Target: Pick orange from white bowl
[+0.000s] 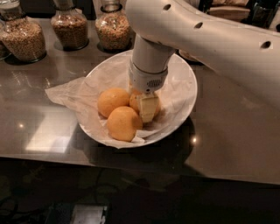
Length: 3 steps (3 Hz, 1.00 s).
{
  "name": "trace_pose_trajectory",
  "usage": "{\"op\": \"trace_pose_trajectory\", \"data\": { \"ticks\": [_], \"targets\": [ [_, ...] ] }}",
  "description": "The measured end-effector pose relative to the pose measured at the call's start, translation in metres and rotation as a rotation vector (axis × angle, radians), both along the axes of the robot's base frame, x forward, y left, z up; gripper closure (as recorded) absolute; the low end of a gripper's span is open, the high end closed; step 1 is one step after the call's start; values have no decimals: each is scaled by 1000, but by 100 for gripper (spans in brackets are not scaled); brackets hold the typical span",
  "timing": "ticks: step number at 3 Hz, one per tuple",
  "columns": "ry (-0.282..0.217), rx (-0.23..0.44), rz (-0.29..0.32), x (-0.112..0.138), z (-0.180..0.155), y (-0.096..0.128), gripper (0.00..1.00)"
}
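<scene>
The white bowl (189, 85), lined with crumpled white paper (65, 93), stands on the dark counter. Three oranges lie in it: one at the left (112, 101), one at the front (124, 124), and one at the right (134, 101), mostly hidden. My gripper (148, 109) reaches straight down from the white arm into the bowl. It sits right at the right orange and covers much of that orange. It is beside the front orange.
Three glass jars of grain stand at the back of the counter: left (22, 38), middle (70, 27), right (113, 29). The counter's front edge (131, 161) runs just below the bowl. A stack of dishes (229, 12) is at the back right.
</scene>
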State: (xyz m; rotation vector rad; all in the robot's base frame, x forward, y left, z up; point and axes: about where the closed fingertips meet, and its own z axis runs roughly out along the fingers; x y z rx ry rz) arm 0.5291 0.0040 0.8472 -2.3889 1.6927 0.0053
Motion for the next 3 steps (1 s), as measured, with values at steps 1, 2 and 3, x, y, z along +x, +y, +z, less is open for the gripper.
{"op": "trace_pose_trajectory", "data": {
  "ticks": [1, 2, 3],
  "targets": [
    [0, 0, 0, 0, 0, 0, 58],
    [17, 0, -11, 2, -3, -3, 77],
    [36, 6, -26, 4, -7, -7, 99]
  ]
}}
